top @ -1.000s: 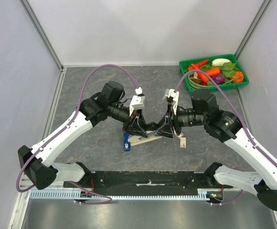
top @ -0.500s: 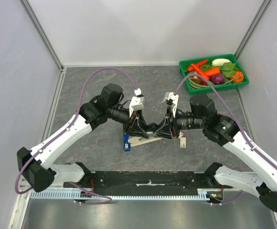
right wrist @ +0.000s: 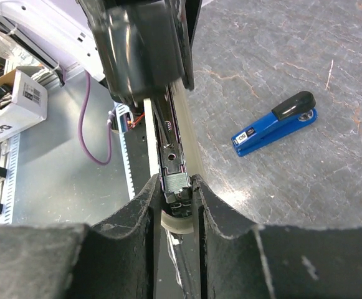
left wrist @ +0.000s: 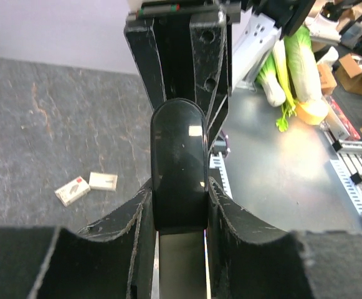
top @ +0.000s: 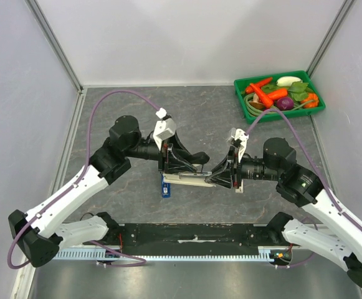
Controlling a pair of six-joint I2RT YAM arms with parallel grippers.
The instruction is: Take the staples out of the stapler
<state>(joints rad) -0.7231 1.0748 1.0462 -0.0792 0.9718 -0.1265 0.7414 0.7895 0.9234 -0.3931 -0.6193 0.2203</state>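
Note:
A stapler with a cream base [top: 190, 181] and a black top cover [top: 190, 159] is held open between both arms above the table. My left gripper [top: 179, 161] is shut on the black cover [left wrist: 179, 165], which fills the gap at the gripper [left wrist: 179, 208]. My right gripper [top: 223, 177] is shut on the front end of the stapler's metal magazine [right wrist: 170, 149], which sits squeezed in the gripper [right wrist: 176, 190]. The magazine channel lies open to view, with the pusher block at the fingertips. I cannot tell whether staples are in it.
A small blue stapler [top: 165, 186] lies on the table under the held one and shows in the right wrist view [right wrist: 274, 123]. Two small staple boxes [left wrist: 86, 187] lie near my right gripper. A green tray [top: 314, 110] of vegetables stands at the back right.
My left gripper has risen and turned with the black cover and my right gripper has stayed nearly in place. The stapler now stands opened out wider and flatter.

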